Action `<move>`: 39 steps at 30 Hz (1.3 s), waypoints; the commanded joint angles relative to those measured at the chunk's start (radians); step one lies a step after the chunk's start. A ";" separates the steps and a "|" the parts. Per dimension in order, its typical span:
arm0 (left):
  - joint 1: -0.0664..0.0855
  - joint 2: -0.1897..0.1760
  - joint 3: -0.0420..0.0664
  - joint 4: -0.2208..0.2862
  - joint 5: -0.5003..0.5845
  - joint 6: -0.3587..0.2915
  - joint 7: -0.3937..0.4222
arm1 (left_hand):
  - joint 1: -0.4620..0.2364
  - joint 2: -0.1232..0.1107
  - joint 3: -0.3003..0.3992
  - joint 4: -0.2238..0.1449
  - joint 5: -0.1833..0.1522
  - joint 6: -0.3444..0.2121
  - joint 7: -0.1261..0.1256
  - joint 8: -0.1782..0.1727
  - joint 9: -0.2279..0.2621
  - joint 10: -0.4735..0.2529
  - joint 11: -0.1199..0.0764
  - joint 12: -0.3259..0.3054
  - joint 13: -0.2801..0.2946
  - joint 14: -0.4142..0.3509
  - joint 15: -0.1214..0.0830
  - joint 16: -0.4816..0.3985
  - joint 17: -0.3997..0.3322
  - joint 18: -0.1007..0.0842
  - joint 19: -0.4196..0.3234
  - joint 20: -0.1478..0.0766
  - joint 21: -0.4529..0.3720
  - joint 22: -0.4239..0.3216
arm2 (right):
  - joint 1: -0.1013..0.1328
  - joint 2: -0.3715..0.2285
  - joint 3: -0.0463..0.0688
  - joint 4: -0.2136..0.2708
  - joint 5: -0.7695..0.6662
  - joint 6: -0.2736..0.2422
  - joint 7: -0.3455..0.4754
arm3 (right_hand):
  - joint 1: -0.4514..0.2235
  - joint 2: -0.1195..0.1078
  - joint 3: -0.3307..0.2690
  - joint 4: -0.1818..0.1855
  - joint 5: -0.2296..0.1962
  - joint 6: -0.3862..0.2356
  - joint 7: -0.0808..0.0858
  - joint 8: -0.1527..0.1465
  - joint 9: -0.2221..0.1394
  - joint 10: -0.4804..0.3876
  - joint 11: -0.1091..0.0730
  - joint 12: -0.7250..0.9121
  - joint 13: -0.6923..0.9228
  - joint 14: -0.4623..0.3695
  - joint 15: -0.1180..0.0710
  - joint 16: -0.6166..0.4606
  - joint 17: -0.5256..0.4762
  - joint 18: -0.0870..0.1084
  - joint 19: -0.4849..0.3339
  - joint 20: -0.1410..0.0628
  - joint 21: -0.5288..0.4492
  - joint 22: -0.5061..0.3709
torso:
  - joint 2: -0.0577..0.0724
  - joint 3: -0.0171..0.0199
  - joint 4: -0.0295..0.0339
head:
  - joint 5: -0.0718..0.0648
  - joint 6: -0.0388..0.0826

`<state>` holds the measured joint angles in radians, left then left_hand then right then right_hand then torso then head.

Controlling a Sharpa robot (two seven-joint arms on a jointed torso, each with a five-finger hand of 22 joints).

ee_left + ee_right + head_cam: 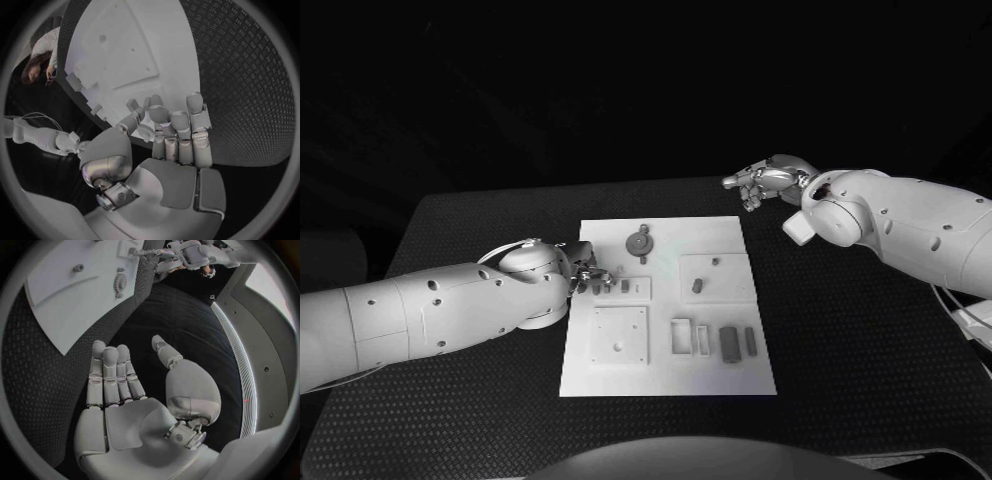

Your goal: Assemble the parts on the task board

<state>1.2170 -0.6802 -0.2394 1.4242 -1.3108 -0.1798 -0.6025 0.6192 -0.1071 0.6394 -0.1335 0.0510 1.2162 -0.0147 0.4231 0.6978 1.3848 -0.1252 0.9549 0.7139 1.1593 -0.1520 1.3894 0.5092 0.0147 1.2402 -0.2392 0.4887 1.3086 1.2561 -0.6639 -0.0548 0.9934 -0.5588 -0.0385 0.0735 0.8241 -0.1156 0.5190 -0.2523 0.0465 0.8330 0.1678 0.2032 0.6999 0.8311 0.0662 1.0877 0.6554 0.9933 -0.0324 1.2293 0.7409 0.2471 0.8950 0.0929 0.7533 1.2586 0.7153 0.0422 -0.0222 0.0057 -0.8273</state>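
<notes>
Mostly flat white rectangular task board (718,372), small grey parts (731,342), textured black table (473,230).

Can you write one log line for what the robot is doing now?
left hand: at board's left edge, touching small parts | right hand: open, off board

Left hand (593,279) perhaps pinching; right hand (764,181) open

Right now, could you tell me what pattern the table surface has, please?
The black table has a raised diamond-tread texture, clearest in the left wrist view.
</notes>
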 commanded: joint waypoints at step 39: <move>0.010 0.180 0.031 -0.239 -0.144 -0.189 0.574 | 0.572 -0.030 -0.036 -0.152 0.004 -0.256 0.151 -0.154 -0.111 -0.228 0.223 -0.751 -0.406 -0.179 0.154 -0.372 -0.125 0.007 -0.190 0.148 -0.300 -0.139 | -0.009 0.012 0.000 -0.027 0.000 0.012 0.014 | -0.005 0.006 -0.001 0.001 0.003 0.001 0.006 0.004 0.000 0.004 -0.001 0.008 -0.004 0.000 -0.006 -0.006 -0.001 0.015 0.000 0.006 -0.005 0.002 | 0.006 0.0032 -0.0116 | -0.012 0.058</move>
<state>1.2265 -0.5007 -0.2090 1.1803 -1.3654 -0.4427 -0.0198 1.1885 -0.1358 0.6061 -0.2858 0.0510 0.9540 0.1372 0.2750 0.5878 1.1520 0.0986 0.2053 0.3077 0.9754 0.0004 1.0146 0.3832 0.0147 1.0442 -0.0930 0.1866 1.1675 1.2475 -0.6519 -0.0552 0.9646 -0.5585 -0.0379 0.0753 0.8241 -0.1156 0.5191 -0.2524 0.0465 0.8343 0.1664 0.2032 0.6999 0.8311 0.0662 1.0916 0.6524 0.9933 -0.0324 1.2293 0.7409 0.2470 0.8950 0.0929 0.7533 1.2592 0.7205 0.0441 -0.0305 -0.0073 -0.7693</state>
